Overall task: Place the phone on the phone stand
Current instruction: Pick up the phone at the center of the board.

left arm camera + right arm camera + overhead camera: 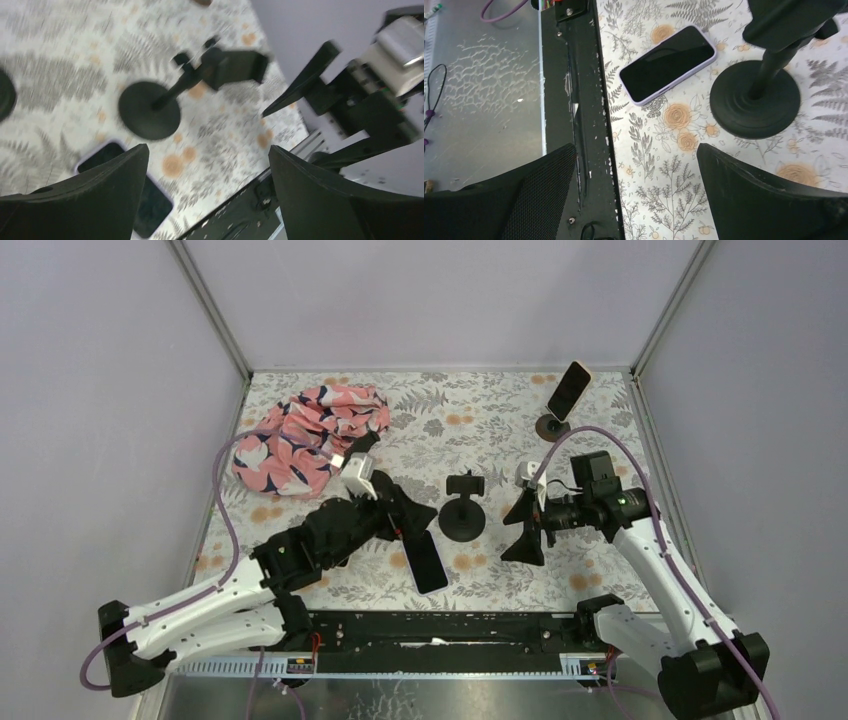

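Observation:
The phone (427, 561), dark-screened in a pale lilac case, lies flat on the floral table near the front edge. It also shows in the right wrist view (668, 64), and in the left wrist view (145, 205) one finger partly hides it. The black phone stand (464, 510) stands upright just behind it, its clamp (235, 70) holding nothing. My left gripper (418, 522) hovers open left of the stand and above the phone, with nothing between its fingers (90, 195). My right gripper (522, 528) is open to the right of the stand, holding nothing.
A pink floral cloth (305, 435) is bunched at the back left. A second phone (570, 388) sits on another stand at the back right corner. A black rail (450, 625) runs along the near table edge. Walls enclose the sides and back.

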`<action>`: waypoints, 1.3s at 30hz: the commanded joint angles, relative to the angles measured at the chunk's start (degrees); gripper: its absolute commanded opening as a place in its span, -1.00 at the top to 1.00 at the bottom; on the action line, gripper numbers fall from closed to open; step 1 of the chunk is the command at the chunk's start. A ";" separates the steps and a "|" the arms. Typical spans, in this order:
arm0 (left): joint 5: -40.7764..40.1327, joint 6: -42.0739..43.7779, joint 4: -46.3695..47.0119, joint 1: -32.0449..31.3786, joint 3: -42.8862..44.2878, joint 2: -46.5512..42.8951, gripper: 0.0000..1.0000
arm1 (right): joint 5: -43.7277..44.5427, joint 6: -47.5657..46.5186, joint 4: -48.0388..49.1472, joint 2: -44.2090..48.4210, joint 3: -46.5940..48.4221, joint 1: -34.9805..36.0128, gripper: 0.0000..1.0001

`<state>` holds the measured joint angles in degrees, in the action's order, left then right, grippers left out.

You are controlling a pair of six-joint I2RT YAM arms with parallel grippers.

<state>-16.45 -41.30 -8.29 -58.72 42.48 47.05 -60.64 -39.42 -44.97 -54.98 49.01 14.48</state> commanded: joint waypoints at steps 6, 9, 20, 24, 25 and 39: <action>0.27 -28.66 -12.23 -1.00 -11.17 3.54 -0.97 | 0.72 3.55 7.11 -5.81 -0.67 0.00 -0.99; -6.62 -34.48 -20.90 -3.81 -6.17 11.33 -0.98 | 4.76 4.74 7.32 -4.87 -0.97 -0.02 -0.99; -11.69 -43.56 -32.99 -9.09 10.12 39.68 -0.97 | 8.60 6.18 8.03 -0.62 -2.68 0.02 -0.99; -11.91 -44.96 -32.53 -9.13 10.36 42.76 -0.95 | 8.61 6.15 7.81 0.02 -2.69 0.02 -0.99; -12.00 -44.90 -31.89 -9.13 10.02 42.98 -0.95 | 8.59 6.19 7.77 0.19 -2.67 0.01 -0.99; -11.37 -45.05 -34.94 -9.13 14.70 52.33 -0.79 | 8.39 6.44 7.88 0.40 -2.51 0.02 -0.99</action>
<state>-26.41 -83.94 -38.57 -67.51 54.63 95.44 -52.27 -33.54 -37.85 -55.37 46.30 14.48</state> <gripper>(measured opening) 0.904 0.994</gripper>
